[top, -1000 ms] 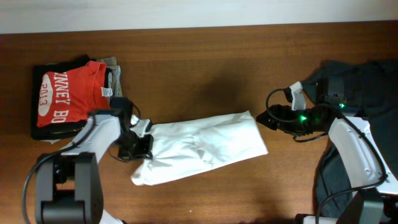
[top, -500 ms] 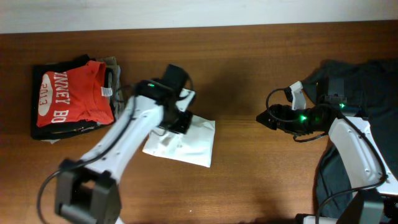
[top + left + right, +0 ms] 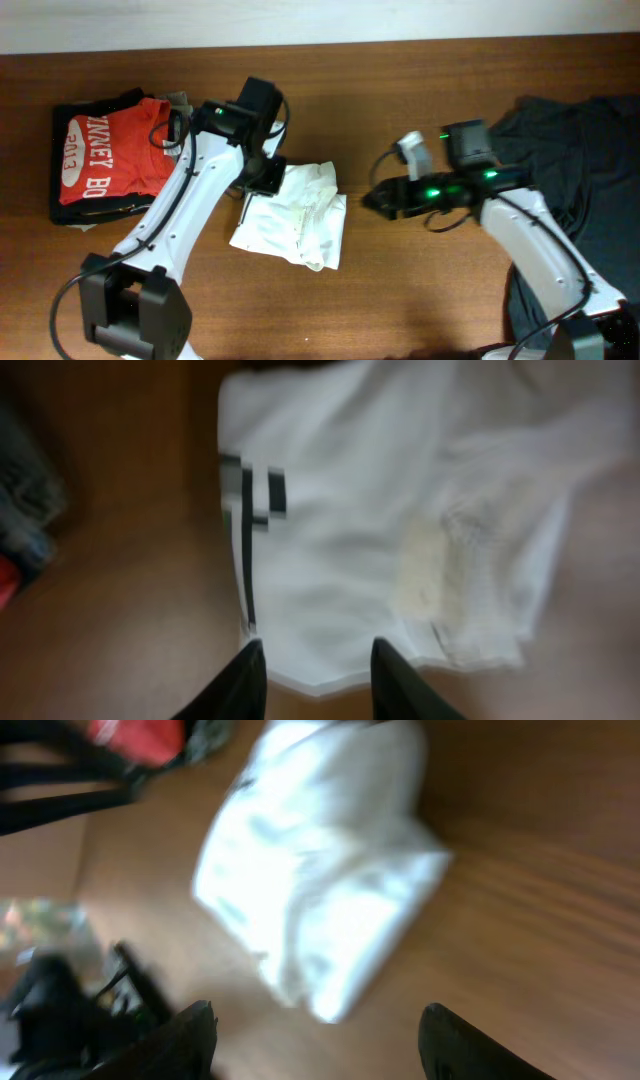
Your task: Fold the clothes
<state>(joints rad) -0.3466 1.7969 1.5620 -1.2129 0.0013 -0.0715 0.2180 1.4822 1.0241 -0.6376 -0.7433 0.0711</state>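
The white T-shirt (image 3: pixel 292 218) lies in a crumpled, roughly folded bundle at the middle of the table. It also shows in the left wrist view (image 3: pixel 380 510) and, blurred, in the right wrist view (image 3: pixel 320 870). My left gripper (image 3: pixel 263 183) hovers at the bundle's upper left edge. Its fingers (image 3: pixel 318 672) are apart, with the shirt's edge seen below between them and nothing held. My right gripper (image 3: pixel 374 198) is to the right of the shirt, apart from it. Its fingers (image 3: pixel 320 1040) are wide open and empty.
A stack with a red lettered shirt (image 3: pixel 108 150) on dark garments sits at the far left. A pile of dark grey garments (image 3: pixel 585 130) covers the right side, under my right arm. Bare wooden table (image 3: pixel 400 300) lies in front.
The long shirt was folded into a compact bundle, now more crumpled on top. My left gripper has let go and moved up. My right arm has swung left towards the shirt.
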